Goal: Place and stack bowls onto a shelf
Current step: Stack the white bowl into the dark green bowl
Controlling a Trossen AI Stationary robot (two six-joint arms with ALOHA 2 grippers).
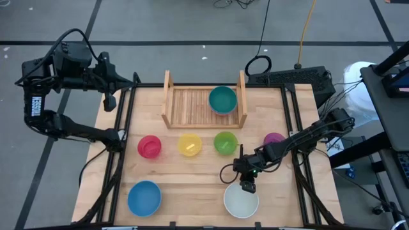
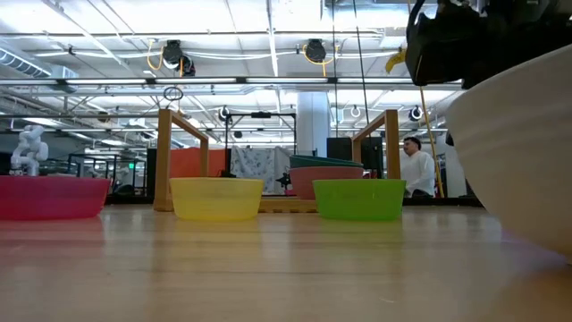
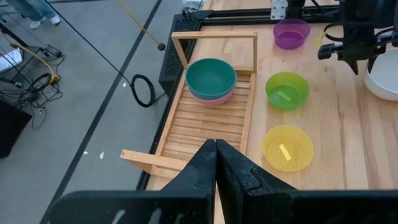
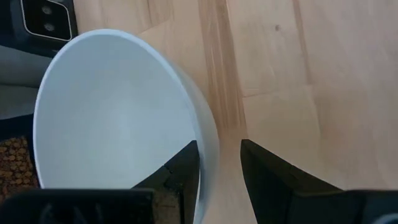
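Right gripper (image 1: 248, 186) sits at the white bowl (image 1: 241, 200), fingers straddling its rim on the side facing the shelf (image 1: 203, 105), not yet clenched. Teal green bowl (image 1: 222, 99) rests stacked on a pink bowl (image 3: 211, 98) in the shelf. Left gripper (image 3: 216, 149), clenched, waits off the shelf's far end.

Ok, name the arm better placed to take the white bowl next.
Right. The right gripper already straddles the white bowl rim, fingers open; the left gripper is shut, off beyond the shelf.
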